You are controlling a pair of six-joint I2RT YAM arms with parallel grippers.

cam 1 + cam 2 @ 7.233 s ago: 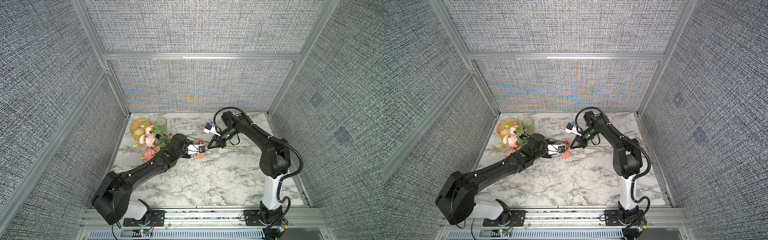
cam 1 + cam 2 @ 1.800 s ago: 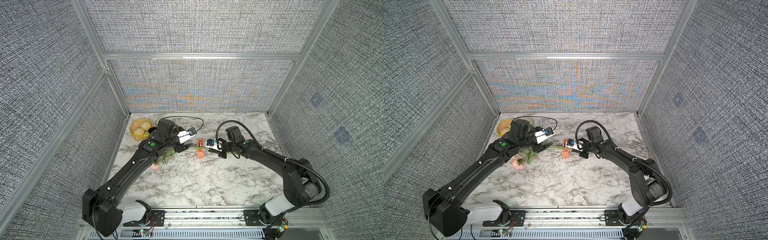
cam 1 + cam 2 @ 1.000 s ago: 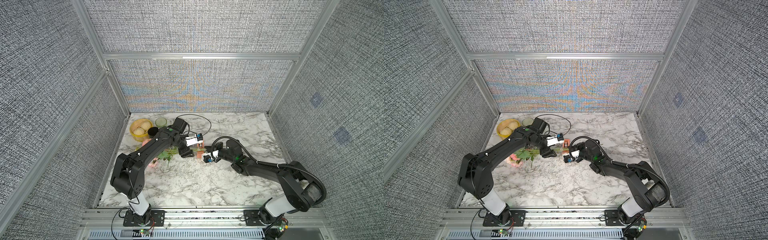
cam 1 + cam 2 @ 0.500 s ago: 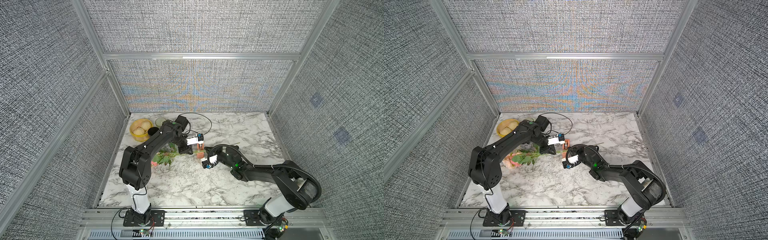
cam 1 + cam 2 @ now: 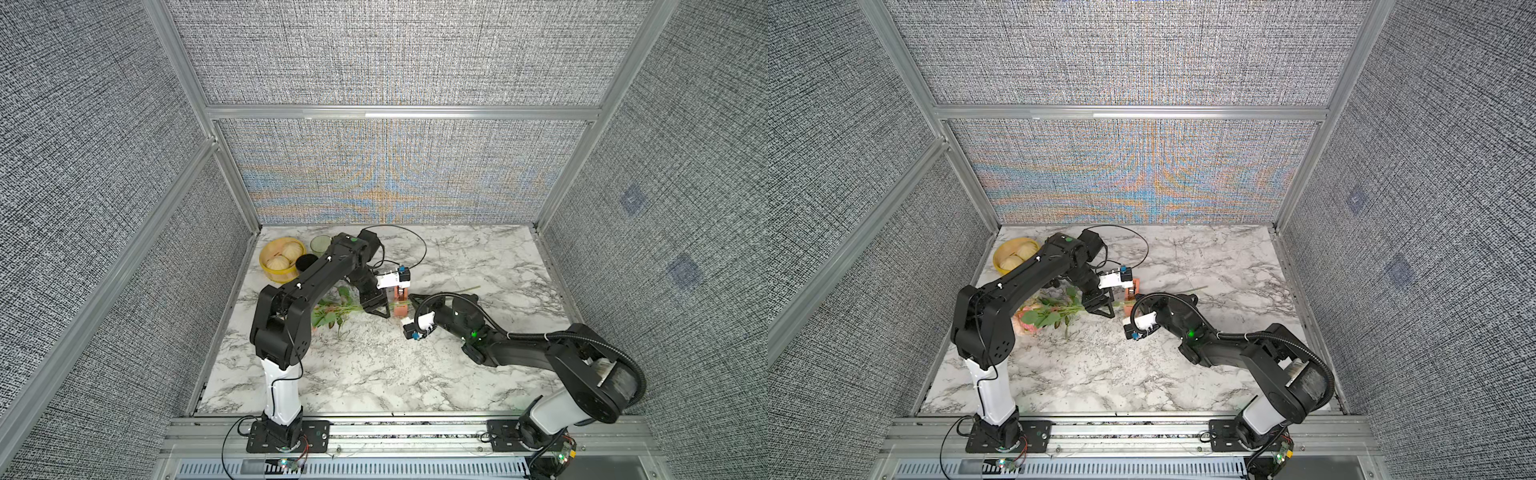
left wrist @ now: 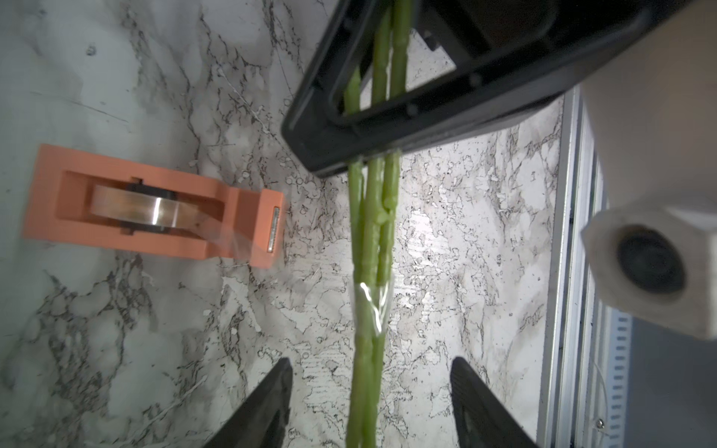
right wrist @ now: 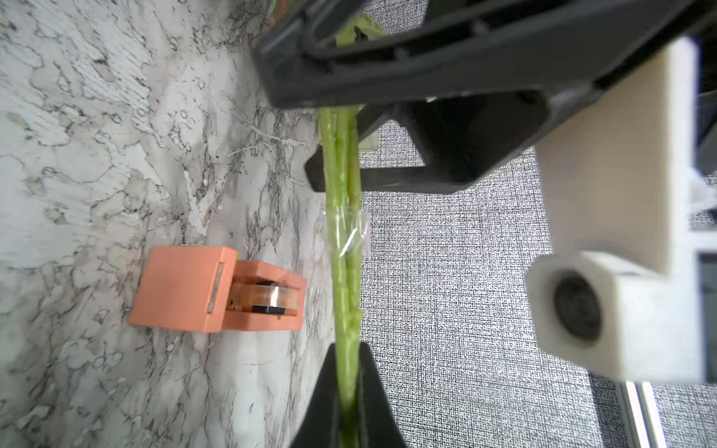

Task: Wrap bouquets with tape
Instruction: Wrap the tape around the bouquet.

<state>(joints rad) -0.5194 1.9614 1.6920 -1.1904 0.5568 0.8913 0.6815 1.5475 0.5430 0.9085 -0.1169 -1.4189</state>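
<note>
**A:** Gripper status?

**B:** My left gripper (image 6: 371, 362) is wide open. Its fingers (image 6: 267, 411) straddle the stems (image 6: 372, 232), one on each side. There's a clear gap both ways and no contact.

**A:** And the right?

**B:** My right gripper (image 7: 347, 349) is clamped tight on the stems, nearer the cut ends. In the right wrist view the pads (image 7: 320, 403) press the green from both sides.

**A:** So what carries the bouquet?

**B:** Only the right has a grip. The left just brackets the stems.

**A:** Where is the bouquet?

**B:** The bouquet (image 5: 1042, 313) has its blooms and leaves down on the table (image 5: 1100, 374), beside my left arm. The stems run from there through the left jaws into the right ones. In both top views the two grippers sit nearly tip to tip. I can't tell whether the stems are off the marble at the grip.

**A:** Tape?

**B:** A tape strip (image 6: 370, 306) is wound round the stems between the two grippers, with one loose corner sticking out. The dispenser (image 6: 155, 209) stands on the table just beside the stems, not touching them. Neither gripper touches it. A clear tail runs from its roll to the cutter edge.

**A:** Anything else nearby?

**B:** A bowl (image 5: 278, 259) and a cup (image 5: 320, 243) sit in the far corner, well apart from both grippers.
</note>
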